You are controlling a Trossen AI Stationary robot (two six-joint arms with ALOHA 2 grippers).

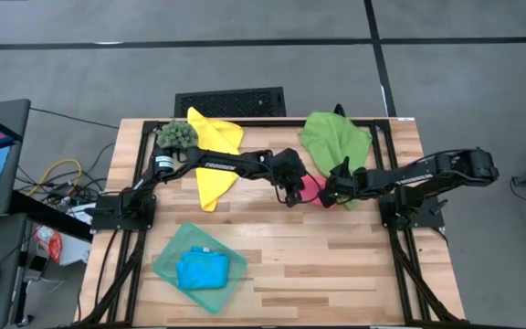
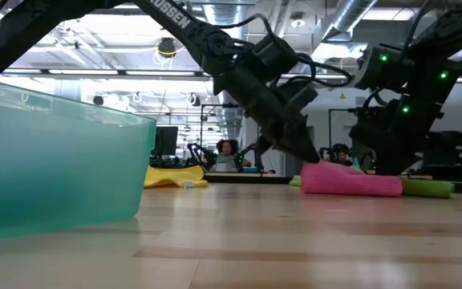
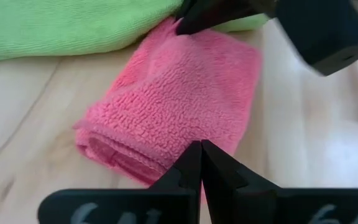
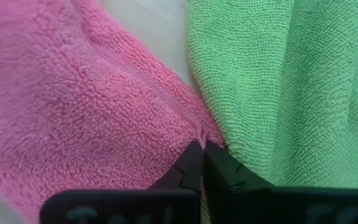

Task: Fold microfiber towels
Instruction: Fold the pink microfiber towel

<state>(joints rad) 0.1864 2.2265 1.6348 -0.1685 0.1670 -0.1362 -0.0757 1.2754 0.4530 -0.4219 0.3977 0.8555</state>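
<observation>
Cloth, wood and plastic under my arms

My pink towel [image 3: 179, 99] is thick, nubbly microfiber with a looped, fuzzy pile, matt all over; my green towel [image 4: 278, 81] beside it is a finer, tighter weave, also matt. The yellow towel [image 1: 213, 151] and the blue towel [image 1: 201, 270] look like the same soft, dull cloth. My table [image 1: 336, 265] is pale butcher-block wood in smooth strips with a faint sheen. The teal tray [image 2: 54, 160] is translucent, glossy plastic. My left gripper [image 3: 201, 155] has matt black fingers, as does my right gripper [image 4: 202, 152].
</observation>
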